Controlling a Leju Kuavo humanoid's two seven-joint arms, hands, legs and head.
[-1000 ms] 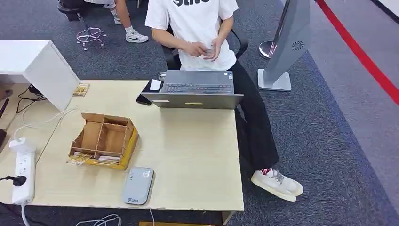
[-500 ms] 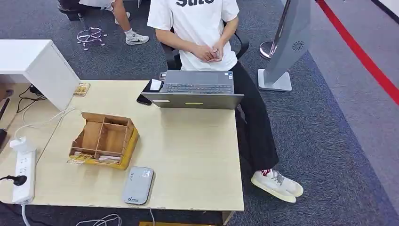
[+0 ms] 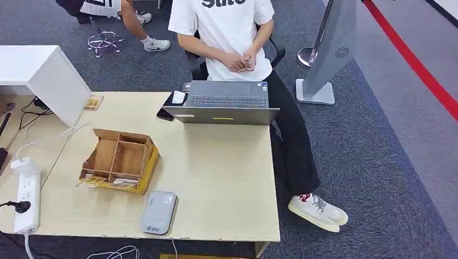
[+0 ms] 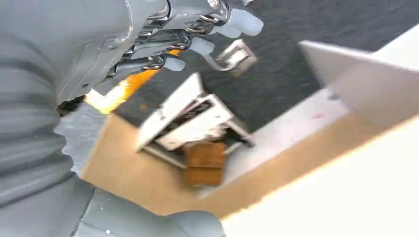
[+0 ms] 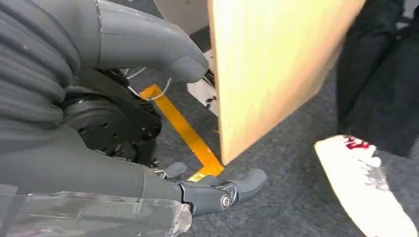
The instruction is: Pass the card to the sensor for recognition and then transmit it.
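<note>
Our left hand [image 4: 163,47] hangs below the tabletop with its fingers [image 4: 197,47] loosely curled and apart, nothing between them. Our right hand [image 5: 197,190] also hangs low, beside the table's wooden edge, thumb [image 5: 148,44] and fingers [image 5: 247,180] spread and empty, with carpet and yellow floor tape [image 5: 185,131] beneath.

In the head view, the wooden table [image 3: 227,178] lies before us. The grey card sensor [image 3: 158,212] sits flat at the near edge, at about 6 o'clock from the table's middle. Just beyond it, at 11 o'clock from the sensor, stands the wooden divided box [image 3: 120,160]. Flat pieces that may be cards [image 3: 105,182] lie in the box's nearest compartments, but we cannot tell for sure.

A white power strip [image 3: 27,199] lies at the table's left edge, at 9 o'clock from the sensor, with a black plug in it and white cables trailing away. A white panel [image 3: 51,81] stands at the far left corner.

At the table's far edge, at 12 o'clock, an open grey laptop [image 3: 224,102] faces a person in a white shirt [image 3: 227,32] who is seated on a chair with both hands together at the waist. A dark phone [image 3: 164,114] lies just beside the laptop's left corner. A grey kiosk stand [image 3: 332,54] rises on the carpet at 2 o'clock, well apart from the table.
</note>
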